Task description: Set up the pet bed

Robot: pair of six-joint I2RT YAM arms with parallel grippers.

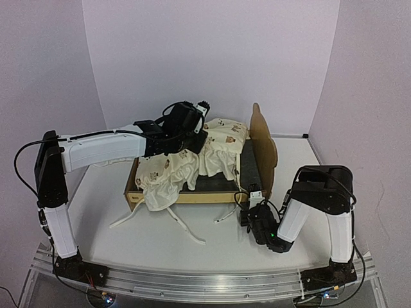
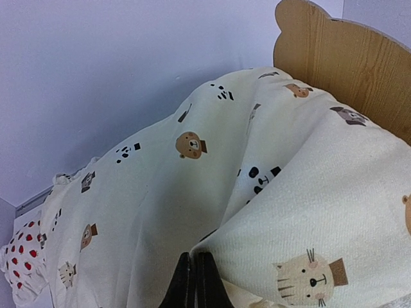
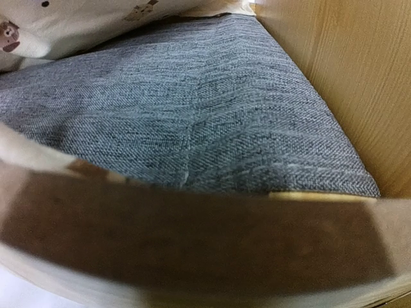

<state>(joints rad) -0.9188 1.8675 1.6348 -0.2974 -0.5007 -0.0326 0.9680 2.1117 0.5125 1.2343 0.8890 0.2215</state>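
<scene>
The pet bed [image 1: 264,146] sits mid-way across the bench [image 1: 96,186], headboard to the right. Over its left half, the left gripper [image 2: 195,262] has its jaws pressed together, pinching a fold of the animal-print cover [image 2: 160,186]. The right gripper [image 1: 252,202] sits low at the near rail beside the headboard; I cannot tell how its jaws stand.

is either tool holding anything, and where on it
The left tool looks shut on a fold of the cover. The right tool is by the pet bed rail; hold unclear.
</scene>
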